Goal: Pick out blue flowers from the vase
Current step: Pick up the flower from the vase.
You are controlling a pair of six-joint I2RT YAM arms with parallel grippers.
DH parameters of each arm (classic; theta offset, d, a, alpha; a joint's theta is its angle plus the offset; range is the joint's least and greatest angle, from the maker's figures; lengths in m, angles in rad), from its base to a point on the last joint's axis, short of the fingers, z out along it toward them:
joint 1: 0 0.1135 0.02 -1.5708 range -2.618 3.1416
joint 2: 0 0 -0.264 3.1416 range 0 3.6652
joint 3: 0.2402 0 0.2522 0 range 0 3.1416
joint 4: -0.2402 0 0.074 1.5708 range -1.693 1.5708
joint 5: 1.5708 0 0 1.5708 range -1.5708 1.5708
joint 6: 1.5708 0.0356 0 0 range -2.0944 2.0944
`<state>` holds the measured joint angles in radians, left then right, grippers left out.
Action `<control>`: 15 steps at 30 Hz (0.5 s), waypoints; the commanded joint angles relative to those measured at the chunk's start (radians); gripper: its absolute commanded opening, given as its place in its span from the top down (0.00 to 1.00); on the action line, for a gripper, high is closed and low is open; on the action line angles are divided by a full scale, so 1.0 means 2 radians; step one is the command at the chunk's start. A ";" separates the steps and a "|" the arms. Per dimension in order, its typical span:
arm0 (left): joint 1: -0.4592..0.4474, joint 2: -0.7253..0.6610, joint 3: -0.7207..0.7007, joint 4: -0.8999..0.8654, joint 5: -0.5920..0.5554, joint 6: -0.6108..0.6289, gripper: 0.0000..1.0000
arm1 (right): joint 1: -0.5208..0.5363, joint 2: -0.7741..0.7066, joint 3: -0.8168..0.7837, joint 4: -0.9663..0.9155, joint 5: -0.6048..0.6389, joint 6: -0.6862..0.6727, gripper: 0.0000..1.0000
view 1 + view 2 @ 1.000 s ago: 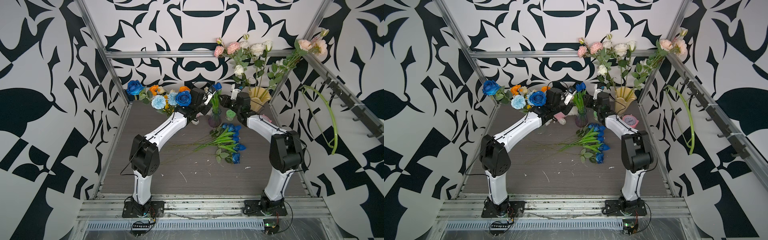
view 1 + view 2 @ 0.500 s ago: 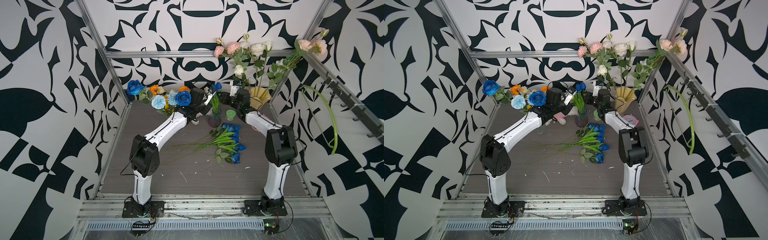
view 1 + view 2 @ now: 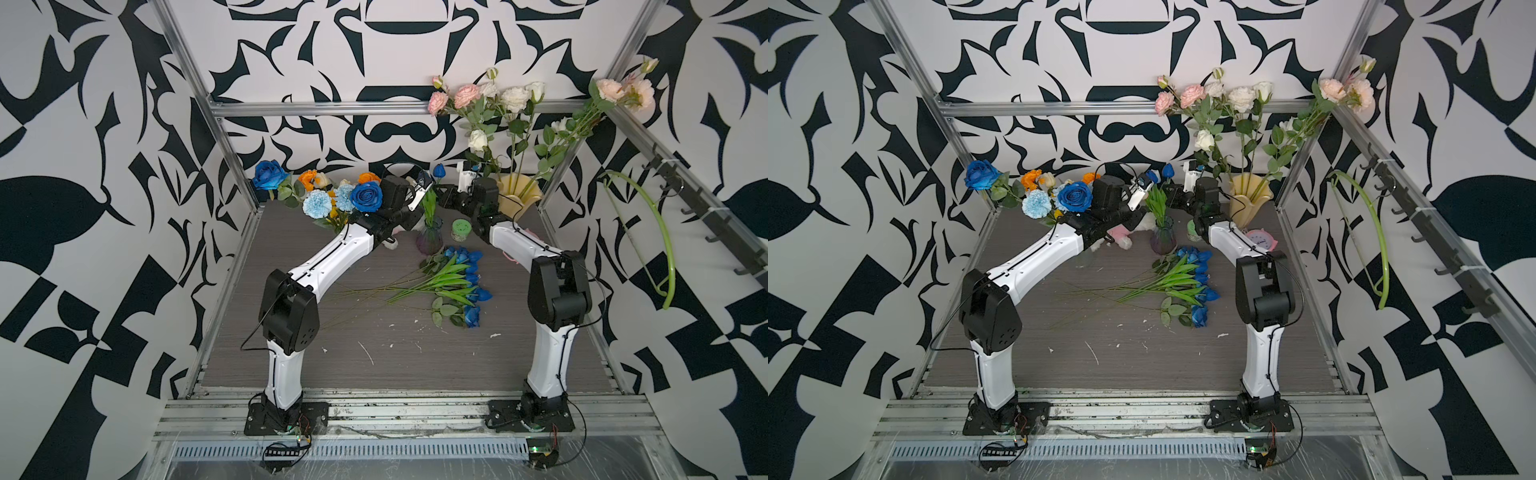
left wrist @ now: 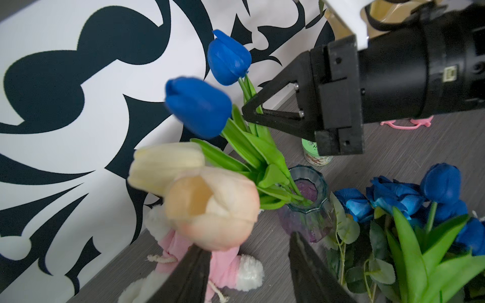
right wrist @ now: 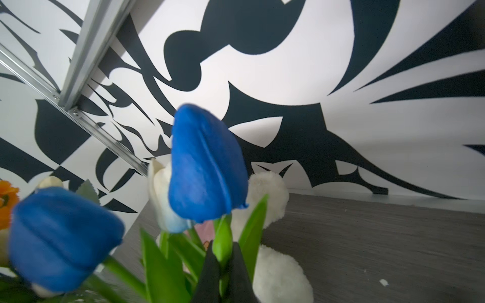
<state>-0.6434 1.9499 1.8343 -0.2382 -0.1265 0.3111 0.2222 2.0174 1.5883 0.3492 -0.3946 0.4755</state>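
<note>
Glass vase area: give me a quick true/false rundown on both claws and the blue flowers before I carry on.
1. The right claw is shut on the stem of a blue tulip. True.
2. The left claw is shut on a flower. False: it is open, holding nothing.
3. Loose blue flowers lie on the table beside the glass vase. True.
4. The glass vase holds no blue heads. False: two stand in it, the gripped one and a second blue tulip.

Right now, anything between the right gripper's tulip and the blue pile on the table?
Nothing visible. The right gripper is shut on the stem of the blue tulip, seated in the glass vase among other leaves; the pile lies just in front.
</note>
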 commanded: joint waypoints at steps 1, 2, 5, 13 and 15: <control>0.000 0.003 0.015 -0.006 -0.001 0.002 0.48 | 0.000 -0.056 -0.005 0.007 0.005 -0.017 1.00; 0.000 0.002 0.012 -0.004 0.000 0.001 0.48 | 0.000 -0.066 -0.010 0.002 0.011 -0.024 1.00; 0.000 0.000 0.009 -0.001 0.000 0.000 0.48 | 0.000 -0.099 -0.029 -0.010 0.027 -0.048 1.00; 0.000 -0.001 0.008 -0.001 0.001 0.002 0.48 | 0.000 -0.214 -0.088 -0.038 0.099 -0.112 1.00; 0.000 -0.001 0.007 0.000 0.001 0.003 0.48 | 0.000 -0.247 -0.108 -0.035 0.111 -0.114 1.00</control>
<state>-0.6434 1.9499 1.8343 -0.2386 -0.1268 0.3115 0.2214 1.6100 1.4014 0.2588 -0.2371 0.2970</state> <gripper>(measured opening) 0.521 0.047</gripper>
